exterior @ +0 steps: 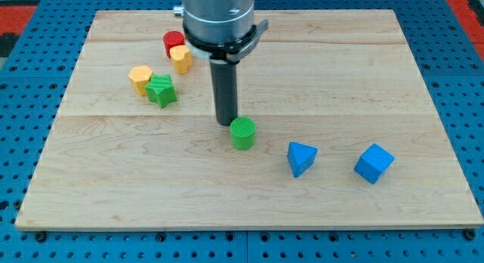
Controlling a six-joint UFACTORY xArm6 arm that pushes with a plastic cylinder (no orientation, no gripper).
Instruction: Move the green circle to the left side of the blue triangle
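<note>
The green circle [243, 133] is a short green cylinder near the middle of the wooden board [113, 187]. The blue triangle [301, 158] lies a little to its right and slightly lower, with a gap between them. My tip [225, 123] is the lower end of the dark rod; it stands just up and left of the green circle, touching or almost touching its edge.
A blue cube [374, 163] sits right of the triangle. At the upper left are a green star-shaped block [161, 91], an orange-yellow block [141, 78], a yellow block [180, 58] and a red cylinder [173, 41]. Blue pegboard surrounds the board.
</note>
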